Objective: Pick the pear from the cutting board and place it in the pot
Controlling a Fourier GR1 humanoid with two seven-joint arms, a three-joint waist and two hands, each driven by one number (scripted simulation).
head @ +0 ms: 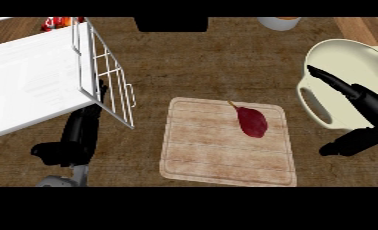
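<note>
Far left, a white wire rack (103,76) juts over the counter and covers part of my left hand (74,141), which rests below it, fingers pointing up, holding nothing. Centre, the board (214,159), and on its upper right sits the pear (252,121), dark red, stem aimed up-left, nothing touching it. On the right, my right hand (354,119) is spread wide and empty, thumb and fingers apart, right in front of the cream pot (332,56). So I judge this is the reach, pick not yet made. Next I need to swing left, come down over the pear and close round its belly. The pot runs off the right edge, and my hand hides its near wall.
</note>
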